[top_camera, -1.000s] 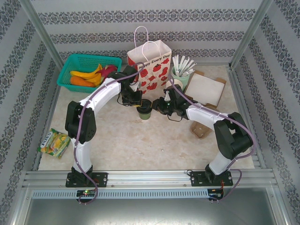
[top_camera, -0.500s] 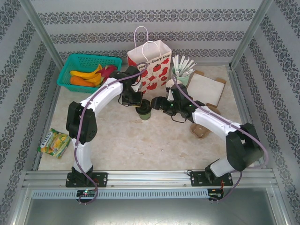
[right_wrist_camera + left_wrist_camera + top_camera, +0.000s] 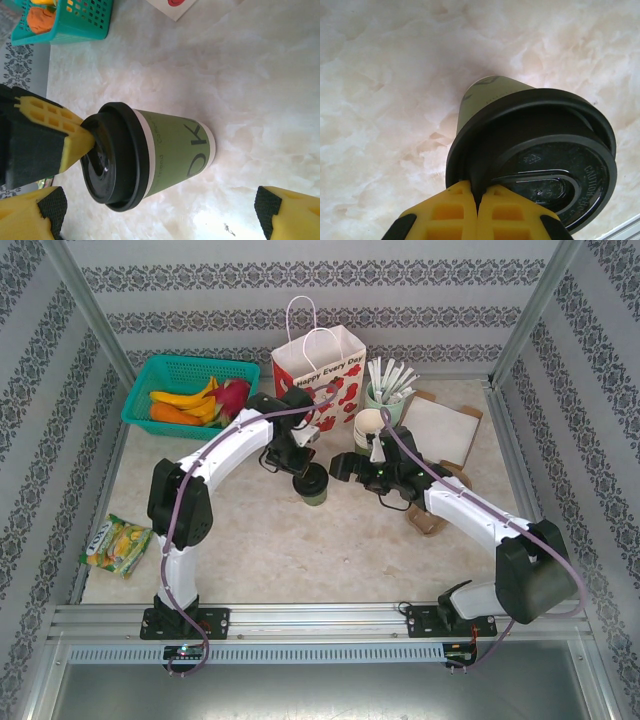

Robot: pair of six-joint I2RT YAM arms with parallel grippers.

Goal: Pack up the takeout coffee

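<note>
The takeout coffee (image 3: 315, 485) is a small green paper cup (image 3: 175, 152) with a black lid (image 3: 545, 165), upright at the tabletop in front of the paper bag (image 3: 320, 380). My left gripper (image 3: 300, 465) reaches in from the cup's back left. Its yellow fingertips (image 3: 479, 192) are shut on the lid's rim, and one finger (image 3: 55, 135) lies against the lid top. My right gripper (image 3: 345, 465) hovers just right of the cup, not touching it. Its jaws stand wide open (image 3: 157, 207), with the cup lying between and ahead of them.
A teal basket (image 3: 190, 390) of fruit sits at the back left. A stack of cream cups (image 3: 370, 428), a pale green holder of white sticks (image 3: 388, 390) and a flat cardboard box (image 3: 440, 430) stand right of the bag. A snack packet (image 3: 118, 543) lies at the left edge.
My right gripper has opened wide and moved slightly right. The left gripper and the cup have shifted slightly right and toward the near side.
</note>
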